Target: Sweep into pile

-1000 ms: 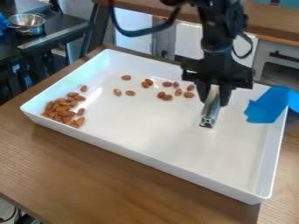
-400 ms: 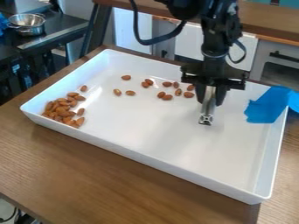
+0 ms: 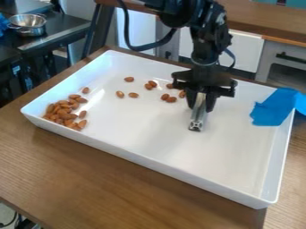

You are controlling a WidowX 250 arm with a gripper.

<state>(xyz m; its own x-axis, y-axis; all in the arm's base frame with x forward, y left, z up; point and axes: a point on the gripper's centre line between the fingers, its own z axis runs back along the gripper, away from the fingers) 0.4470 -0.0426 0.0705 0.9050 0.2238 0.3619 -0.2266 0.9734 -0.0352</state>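
Mostly, the almonds are warm reddish brown, small and teardrop-shaped, rounded at one end and drawn to a point at the other, with whole, unbroken outlines. They lie in the white tray [image 3: 149,134] on the desk [image 3: 108,179]. The main heap [image 3: 62,112] sits at the left end of the tray, where the almonds overlap and point every which way, some a lighter orange-brown, others darker in the shade between their neighbours. A few rest at its edge, and one lies a little apart beyond it. More loose almonds [image 3: 133,95] are scattered in ones and small clusters toward the far wall, lying flat, some touching; those nearest the claw [image 3: 201,103] look darker and redder. The claw, above the tray, pinches a slim, shiny metal bar [image 3: 197,120] that slants downward; whether its end touches the tray, I can't tell.
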